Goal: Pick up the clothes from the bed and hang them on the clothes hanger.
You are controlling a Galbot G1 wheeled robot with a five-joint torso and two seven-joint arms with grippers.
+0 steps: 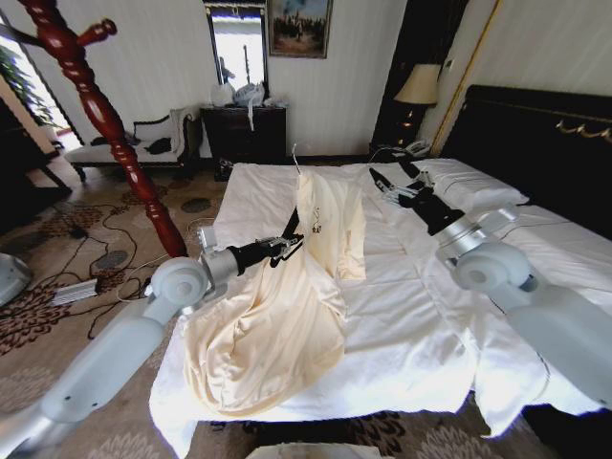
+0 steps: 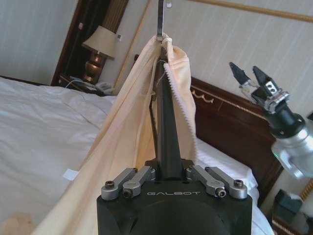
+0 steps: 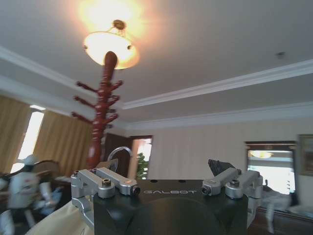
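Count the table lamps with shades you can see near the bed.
1. A cream-shaded table lamp with a dark base stands on the nightstand beside the black headboard, beyond the white bed; the left wrist view shows the same lamp. Others may be hidden.

lamp | painting | dark dresser | chaise | ceiling light
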